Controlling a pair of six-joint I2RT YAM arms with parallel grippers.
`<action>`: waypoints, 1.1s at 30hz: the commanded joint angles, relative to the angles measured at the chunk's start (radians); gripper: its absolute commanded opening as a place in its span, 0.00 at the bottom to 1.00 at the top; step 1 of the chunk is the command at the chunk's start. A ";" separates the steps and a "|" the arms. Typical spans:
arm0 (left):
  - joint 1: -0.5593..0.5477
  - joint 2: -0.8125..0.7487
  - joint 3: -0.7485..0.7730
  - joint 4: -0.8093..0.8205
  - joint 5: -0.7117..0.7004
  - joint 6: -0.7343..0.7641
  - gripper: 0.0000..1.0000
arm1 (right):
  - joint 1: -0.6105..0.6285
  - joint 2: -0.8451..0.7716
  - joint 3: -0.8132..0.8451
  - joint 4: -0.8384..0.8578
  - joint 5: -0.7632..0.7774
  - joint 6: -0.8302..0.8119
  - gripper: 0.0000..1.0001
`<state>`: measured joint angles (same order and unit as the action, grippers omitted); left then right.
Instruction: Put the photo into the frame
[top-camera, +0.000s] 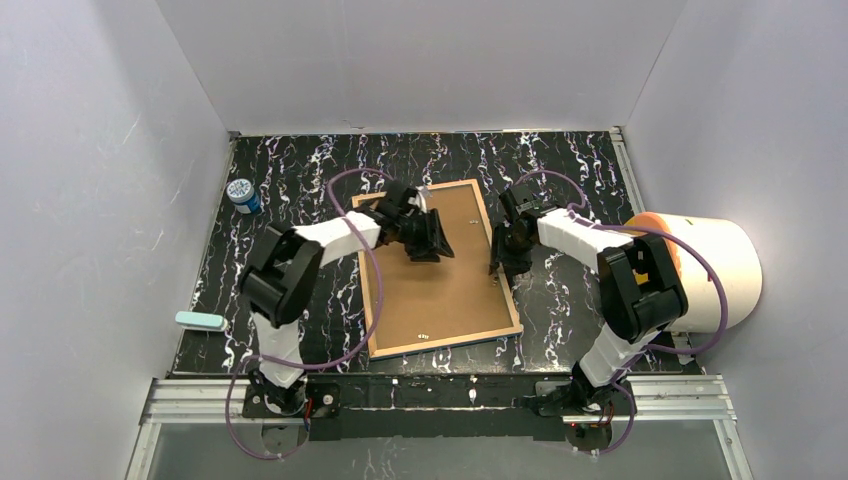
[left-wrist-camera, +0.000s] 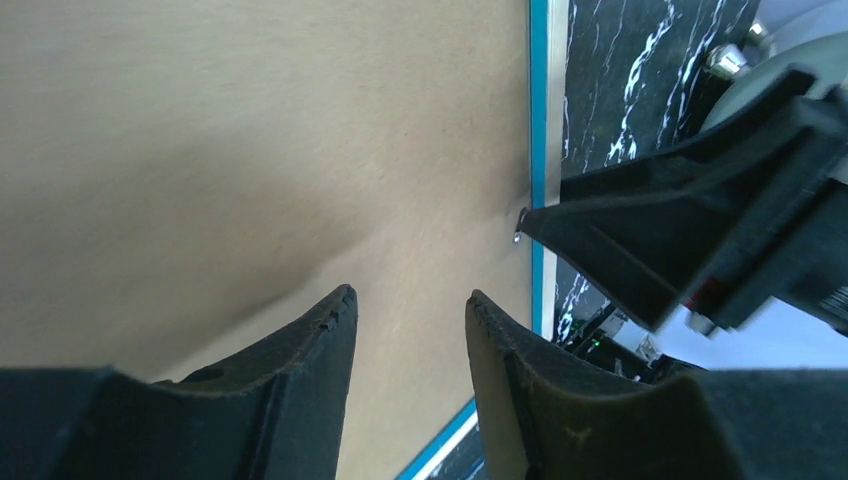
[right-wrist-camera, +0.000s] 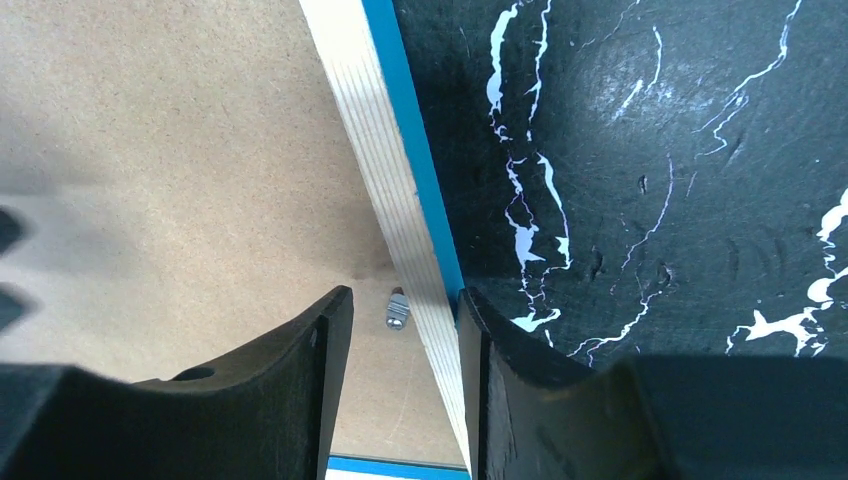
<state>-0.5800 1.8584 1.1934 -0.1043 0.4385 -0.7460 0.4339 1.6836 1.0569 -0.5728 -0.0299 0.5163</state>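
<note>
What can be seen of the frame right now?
The frame lies face down and flat on the black marbled table, slightly skewed. Its back edge looks like light layered wood, with a bright blue rim showing outside it. A brown backing board fills its back, with a small metal tab near the right edge. The right gripper straddles that edge, jaws open; contact cannot be told. The left gripper hangs open over the board. Its front is hidden.

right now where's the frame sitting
Top view: the frame lies back-up at the centre of the table, between the arms. The left gripper is over its brown backing board; the right gripper straddles its right rim.
</note>
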 joint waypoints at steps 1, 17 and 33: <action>-0.087 0.081 0.052 0.151 0.004 -0.068 0.41 | -0.003 -0.048 0.017 0.012 -0.024 -0.006 0.49; -0.147 0.208 0.093 -0.062 -0.131 -0.031 0.32 | -0.007 -0.021 -0.039 0.051 -0.097 -0.066 0.47; -0.147 0.287 0.151 -0.204 -0.157 0.012 0.31 | -0.007 0.018 -0.092 0.045 -0.026 -0.105 0.35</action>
<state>-0.7288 2.0735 1.3773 -0.1394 0.3840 -0.7841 0.4213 1.6821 0.9974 -0.5205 -0.0784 0.4347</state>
